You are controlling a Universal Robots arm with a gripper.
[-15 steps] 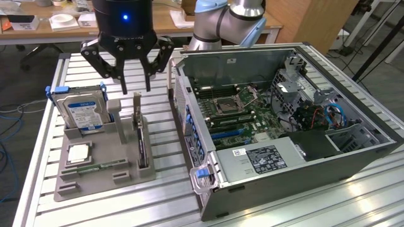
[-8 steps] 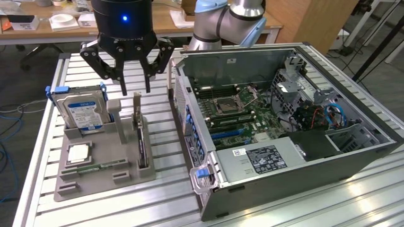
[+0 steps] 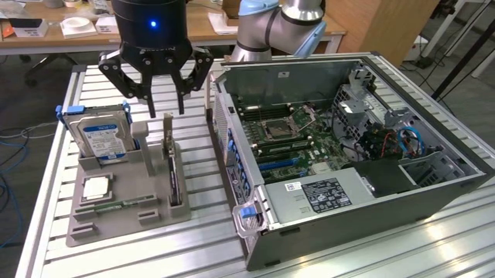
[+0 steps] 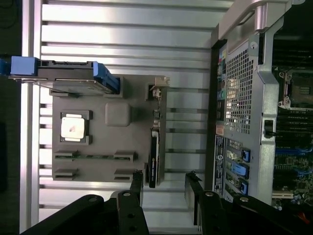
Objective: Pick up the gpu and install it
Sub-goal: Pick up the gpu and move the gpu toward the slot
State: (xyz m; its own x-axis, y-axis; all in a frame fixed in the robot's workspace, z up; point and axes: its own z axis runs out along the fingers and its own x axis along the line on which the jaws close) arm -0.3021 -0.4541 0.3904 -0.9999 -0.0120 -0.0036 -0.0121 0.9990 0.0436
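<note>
**Position of the card.** The gpu [image 3: 171, 169] stands on one long edge in a narrow slot of the grey holder [image 3: 108, 223], on the holder's side nearest the computer case [image 3: 371, 226]. Holder and case rest on the slatted aluminium table [image 3: 201, 255].

**Orientation.** The card's long axis runs level, parallel with the case's rear panel, from the near edge of the holder toward the robot arm. The silver end bracket stands upright at the far end, below the gripper [image 3: 166, 109]. In the wrist view the gpu [image 4: 153, 147] appears edge-on as a thin dark strip.

**Claw.** The gripper is spread wide and holds nothing. It hangs above the bracket end, one finger on each side of the card's line and clear of the card. In the wrist view the gripper [image 4: 165, 183] shows the end of the card between the two fingers, closer to one of them.

**Markings.**
- The hard drive [image 3: 104, 139], upright in a blue carrier on the holder, carries a blue-and-white label; the text cannot be read.
- Inside the case, a black label [image 3: 326, 194] and a small white sticker [image 3: 293, 186] bear print too small to read.
- No writing can be made out on the gpu.
</note>
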